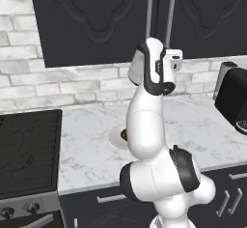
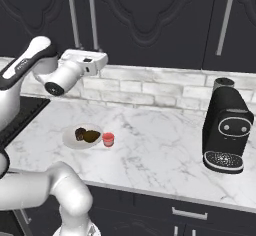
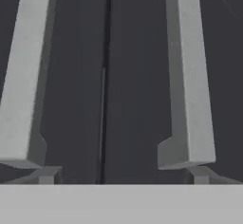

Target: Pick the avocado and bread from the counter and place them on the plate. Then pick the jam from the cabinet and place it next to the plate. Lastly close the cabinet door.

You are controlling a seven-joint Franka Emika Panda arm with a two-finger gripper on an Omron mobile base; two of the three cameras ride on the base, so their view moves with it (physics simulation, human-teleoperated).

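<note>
Stage: final, closing the cabinet [image 2: 150, 15]; doors look shut. Plate [image 2: 70, 141] loaded, jam [image 2: 108, 139] beside it. End effector [image 2: 102, 60] at handles; opening indiscernible. Next: verify, withdraw.

I see even, diffuse rendered light, no glare; soft shadows on the worktop [image 2: 150, 150]; hand view coarse, blurry.

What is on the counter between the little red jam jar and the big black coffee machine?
Nothing. In the right base view, only bare white marble counter lies between the jam, beside the plate, and the coffee machine.
</note>
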